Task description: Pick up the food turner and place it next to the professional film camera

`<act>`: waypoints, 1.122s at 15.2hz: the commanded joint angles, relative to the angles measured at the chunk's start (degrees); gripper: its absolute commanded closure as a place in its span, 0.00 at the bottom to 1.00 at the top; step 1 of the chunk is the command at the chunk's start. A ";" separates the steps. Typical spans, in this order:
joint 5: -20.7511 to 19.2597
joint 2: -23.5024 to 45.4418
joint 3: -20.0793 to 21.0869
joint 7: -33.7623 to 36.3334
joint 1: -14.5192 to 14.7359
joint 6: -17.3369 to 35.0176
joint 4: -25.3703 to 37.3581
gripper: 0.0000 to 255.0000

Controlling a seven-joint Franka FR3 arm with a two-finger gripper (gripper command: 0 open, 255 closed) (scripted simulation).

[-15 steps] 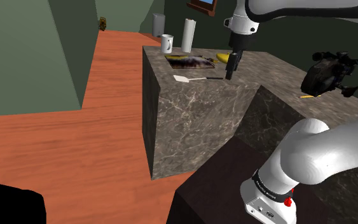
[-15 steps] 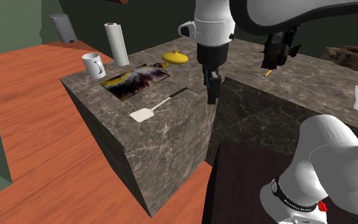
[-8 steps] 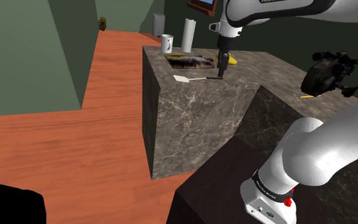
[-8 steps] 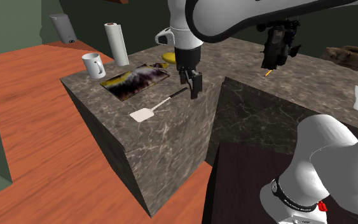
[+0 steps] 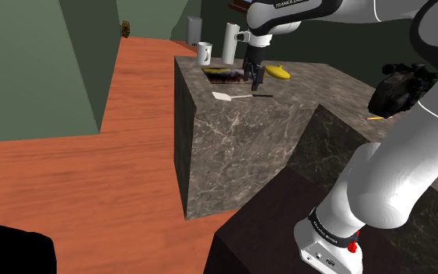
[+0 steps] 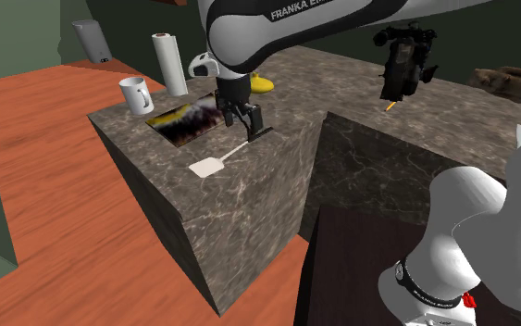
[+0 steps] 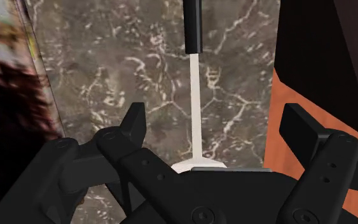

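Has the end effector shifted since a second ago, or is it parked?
Yes. In the shoulder view the end effector has travelled left, from beyond the handle end of the food turner to above its shaft, beside the dark tray.

Black fingers [image 7: 135,125] apart — food turner [image 7: 195,95] between, untouched

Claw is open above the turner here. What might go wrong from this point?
1. The food turner lies flat on the counter, its shaft thin: the open claw may hit stone or slip off.
2. The patterned board lies close beside the claw, which might clip it descending.
3. The film camera sits farther along the counter, past its inner corner; a loosely pinched turner might twist on that carry.
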 commanded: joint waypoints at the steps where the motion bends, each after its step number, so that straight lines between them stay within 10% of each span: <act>1: 1.05 2.13 -0.26 -3.00 0.10 1.15 0.88 0.00; 15: 1.43 3.34 -0.52 -3.31 -0.17 6.13 -2.98 0.00; 16: 1.43 3.34 -0.52 -3.31 -0.17 6.13 -2.98 1.00; 17: 1.43 3.34 -0.52 -3.31 -0.17 6.13 -2.98 1.00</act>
